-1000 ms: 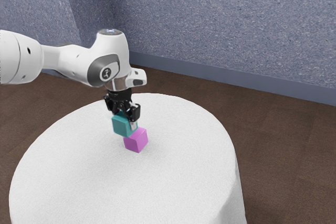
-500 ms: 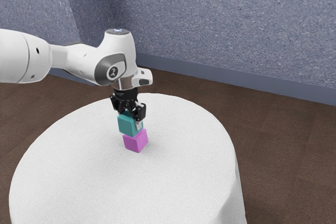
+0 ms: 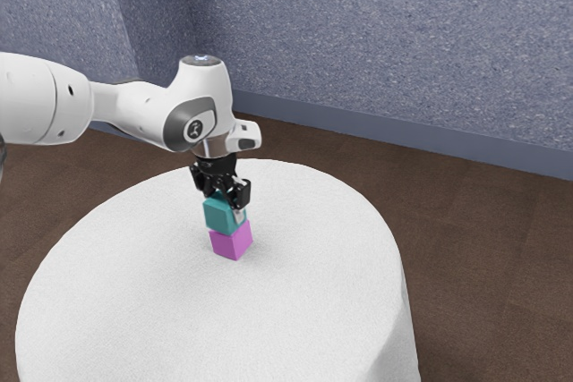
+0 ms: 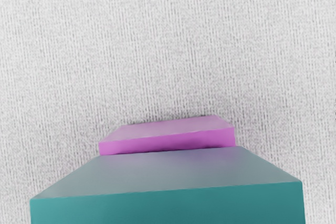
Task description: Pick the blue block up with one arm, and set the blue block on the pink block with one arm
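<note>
The blue block (image 3: pixel 216 216), a teal-blue cube, rests on top of the pink block (image 3: pixel 231 242) near the middle of the round white table (image 3: pixel 313 310). My gripper (image 3: pixel 223 203) comes straight down over the stack, its black fingers shut on the blue block's upper sides. In the wrist view the blue block (image 4: pixel 173 187) looms just under my hand. The pink block (image 4: pixel 168 136) pokes out from beneath its far edge, so the two are slightly offset.
The white tablecloth (image 4: pixel 157 40) spreads out all around the stack. Past the table's rim (image 3: pixel 394 248) lies a dark brown floor (image 3: pixel 483 248), and a blue-grey wall (image 3: pixel 403 33) stands behind.
My hand has carried the blue block toward the exterior view's right and down, from beside the pink block to resting on top of it. The pink block has stayed put.
</note>
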You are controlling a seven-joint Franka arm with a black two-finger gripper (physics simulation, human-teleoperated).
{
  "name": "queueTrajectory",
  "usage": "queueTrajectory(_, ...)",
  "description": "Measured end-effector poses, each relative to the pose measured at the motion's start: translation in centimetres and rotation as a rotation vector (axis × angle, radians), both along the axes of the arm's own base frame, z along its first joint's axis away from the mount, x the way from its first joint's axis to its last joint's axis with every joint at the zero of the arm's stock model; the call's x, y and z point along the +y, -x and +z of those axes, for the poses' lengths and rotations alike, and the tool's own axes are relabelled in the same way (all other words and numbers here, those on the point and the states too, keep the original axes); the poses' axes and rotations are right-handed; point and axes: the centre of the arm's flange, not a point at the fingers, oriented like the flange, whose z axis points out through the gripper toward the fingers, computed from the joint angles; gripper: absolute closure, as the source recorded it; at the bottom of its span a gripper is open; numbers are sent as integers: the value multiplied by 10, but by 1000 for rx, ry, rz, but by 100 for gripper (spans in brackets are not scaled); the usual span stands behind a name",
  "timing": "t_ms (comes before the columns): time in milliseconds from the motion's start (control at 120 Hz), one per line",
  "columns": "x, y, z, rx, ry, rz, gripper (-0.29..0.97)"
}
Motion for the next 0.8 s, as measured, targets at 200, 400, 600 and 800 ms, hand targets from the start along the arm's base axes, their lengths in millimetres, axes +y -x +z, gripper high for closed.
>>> queueTrajectory(200,-4,-1,1,-12,5,-6,26)
queueTrajectory(400,-6,-1,2,-16,12,-14,11)
queueTrajectory(600,4,5,59,-82,-17,-16,4)
queueTrajectory(800,5,8,66,-75,-22,-20,2)
